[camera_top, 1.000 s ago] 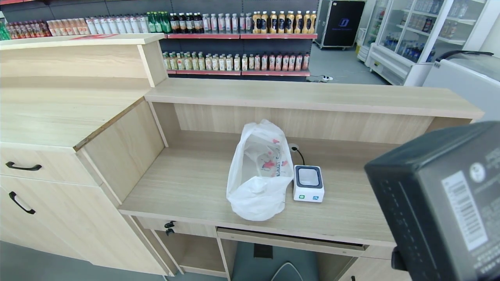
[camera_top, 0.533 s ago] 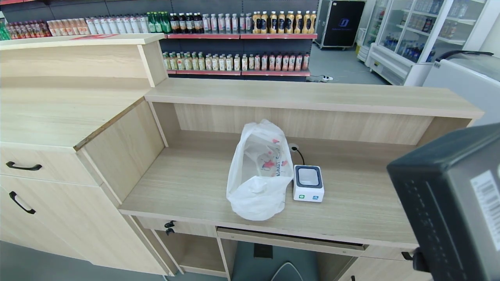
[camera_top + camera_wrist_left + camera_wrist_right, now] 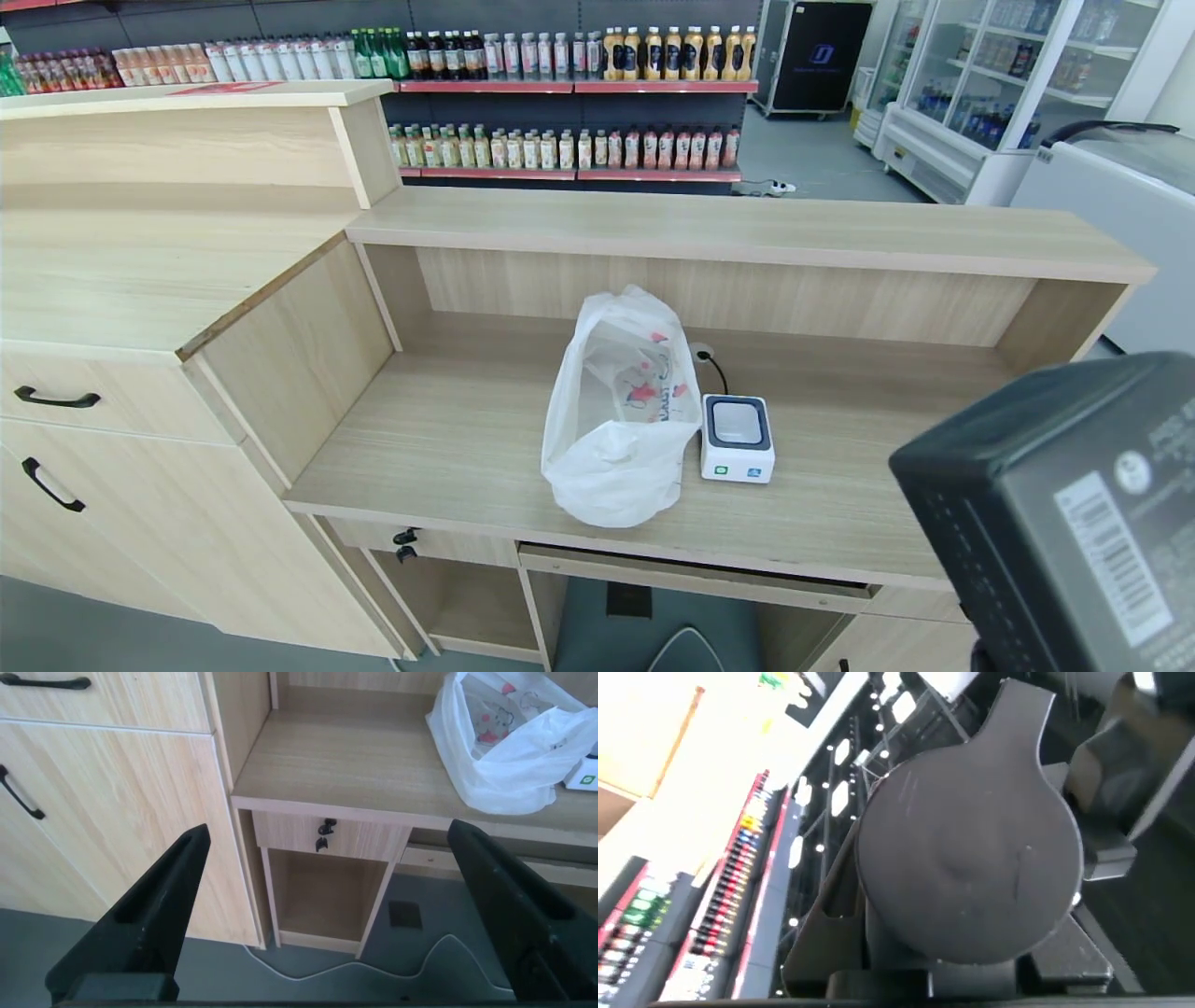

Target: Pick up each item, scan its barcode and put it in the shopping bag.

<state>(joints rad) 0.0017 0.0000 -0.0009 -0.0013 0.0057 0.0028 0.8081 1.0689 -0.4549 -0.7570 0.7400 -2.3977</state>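
A dark container [image 3: 1055, 523] with a white barcode label hangs close in front of the head camera at the right, over the counter's right front corner. In the right wrist view its round dark base [image 3: 966, 854] sits in my right gripper [image 3: 957, 957], which is shut on it. The white plastic shopping bag [image 3: 616, 411] stands open in the middle of the wooden counter [image 3: 448, 429]. The small white barcode scanner [image 3: 738, 437] sits just right of the bag, touching it. My left gripper [image 3: 327, 915] hangs open and empty, low in front of the counter's left front corner; the bag [image 3: 509, 737] lies beyond it.
A raised ledge [image 3: 728, 229] runs behind the counter, and a taller cabinet with drawers [image 3: 112, 280] stands at the left. A locked drawer [image 3: 327, 835] sits under the counter edge. Shelves of bottles [image 3: 560, 93] and fridges [image 3: 990, 84] stand far behind.
The dark container in my right gripper swung right, then came back left and now hangs lower in the head view. Bag and scanner have not moved.
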